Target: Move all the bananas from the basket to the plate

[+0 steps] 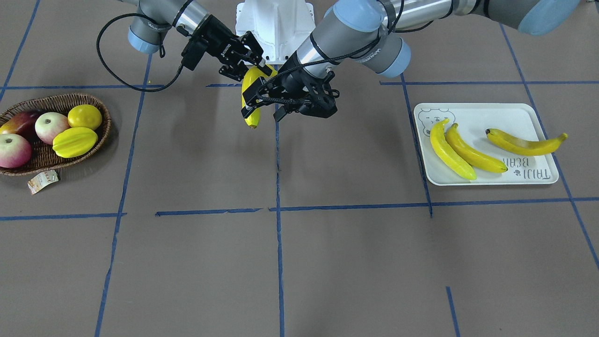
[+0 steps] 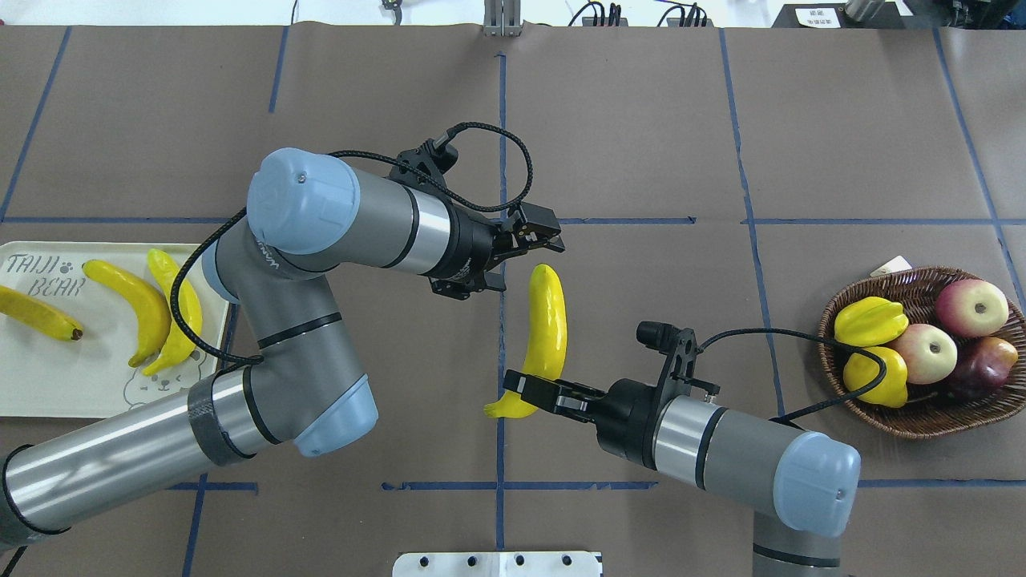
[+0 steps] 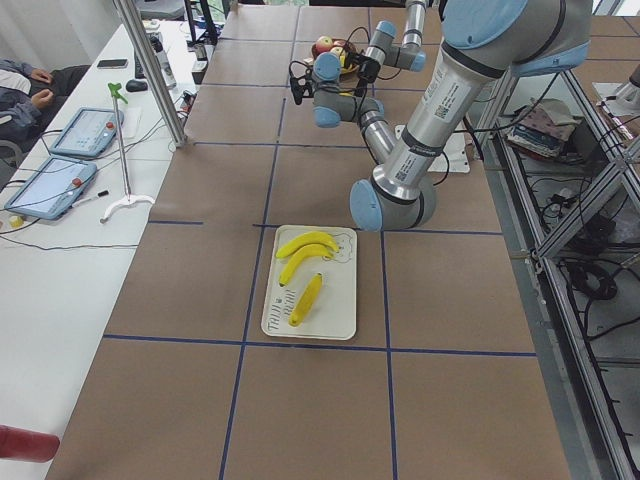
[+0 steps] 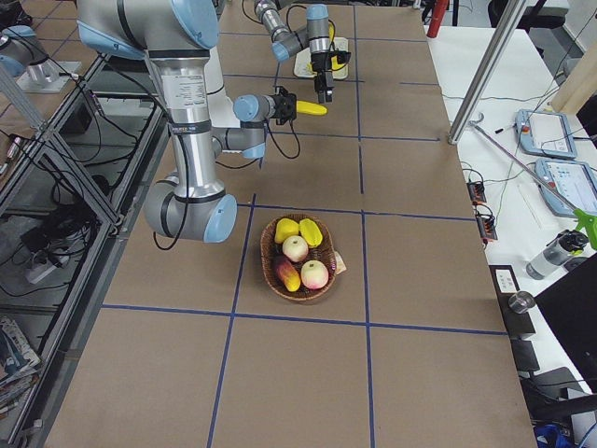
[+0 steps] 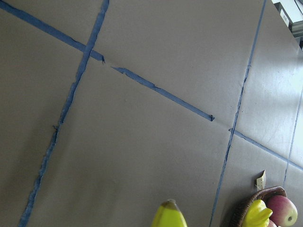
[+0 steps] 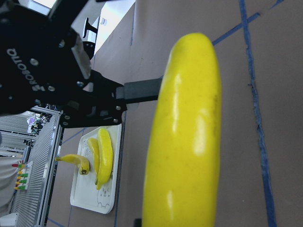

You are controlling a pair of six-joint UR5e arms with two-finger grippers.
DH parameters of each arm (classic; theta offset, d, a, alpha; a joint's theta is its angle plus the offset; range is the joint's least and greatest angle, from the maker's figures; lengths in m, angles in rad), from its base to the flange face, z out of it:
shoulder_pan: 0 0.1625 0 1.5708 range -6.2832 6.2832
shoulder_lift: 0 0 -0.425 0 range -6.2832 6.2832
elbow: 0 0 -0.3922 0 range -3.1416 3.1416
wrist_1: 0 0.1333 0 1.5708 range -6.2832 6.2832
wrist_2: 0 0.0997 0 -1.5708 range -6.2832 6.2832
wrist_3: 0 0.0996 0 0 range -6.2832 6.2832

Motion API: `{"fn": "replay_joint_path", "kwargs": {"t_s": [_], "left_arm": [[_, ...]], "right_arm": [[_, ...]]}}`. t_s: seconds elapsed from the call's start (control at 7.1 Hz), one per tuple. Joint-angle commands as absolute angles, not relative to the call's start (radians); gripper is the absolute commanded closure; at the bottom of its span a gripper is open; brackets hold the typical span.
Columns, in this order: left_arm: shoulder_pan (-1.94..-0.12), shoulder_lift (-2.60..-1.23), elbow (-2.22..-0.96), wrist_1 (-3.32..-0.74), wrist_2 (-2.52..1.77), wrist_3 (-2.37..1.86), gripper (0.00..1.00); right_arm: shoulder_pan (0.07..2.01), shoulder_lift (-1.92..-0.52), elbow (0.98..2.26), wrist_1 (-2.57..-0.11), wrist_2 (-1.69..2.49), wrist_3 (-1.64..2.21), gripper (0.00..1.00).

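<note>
Clock dirs per overhead view. The fourth banana (image 2: 545,320) is up in the air over the middle of the bench (image 2: 641,120), clear of the surface. Its long axis runs approx 12–6, w/ the stem end at 6.

The right gripper (image 2: 523,388) comes in from 4 o'clock, jaws pinching the fourth banana near the stem end. The left gripper (image 2: 545,232) reaches in from 9 o'clock and sits just beside the blunt 12 o'clock end. Its jaws are spread and not clamped on the fruit. Can't tell if a finger touches the peel. In the left wrist view only the banana's tip shows, at the bottom edge.

The plate (image 2: 48,369) is at the bench's 9 o'clock side w/ 3 bananas on it. A pair of bananas (image 2: 156,312) lies side by side, touching, toward the plate's 3 o'clock. A darker banana (image 2: 40,312) lies apart from them at the plate's 9 o'clock, under the lettering.

The basket (image 2: 922,422) is at the bench's 3 o'clock side, well apart from the plate, no bananas in it. It holds a starfruit (image 2: 870,320), a lemon (image 2: 874,377), 2 apples (image 2: 930,353) and a dark red fruit (image 2: 994,365). A paper tag (image 2: 891,266) lies at its 11 o'clock rim.
</note>
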State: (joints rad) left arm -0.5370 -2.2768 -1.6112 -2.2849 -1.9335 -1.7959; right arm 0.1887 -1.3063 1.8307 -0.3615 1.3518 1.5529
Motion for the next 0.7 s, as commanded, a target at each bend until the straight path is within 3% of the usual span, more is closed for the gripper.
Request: {"fn": "replay_joint_path", "kwargs": {"t_s": [0.0, 0.14, 0.56], "left_arm": [[-0.493, -2.281, -1.603, -2.287, -1.933, -1.795, 0.01], [-0.483, -2.278, -1.603, -2.287, -1.933, -1.793, 0.02], [-0.483, -2.278, -1.603, -2.287, -1.933, -1.799, 0.43]], "right_arm": [[0.186, -1.301, 1.830, -0.364, 1.347, 1.549, 0.90], [0.187, -1.301, 1.830, -0.364, 1.347, 1.549, 0.90], [0.187, -1.301, 1.824, -0.368, 1.342, 1.549, 0.90]]}}
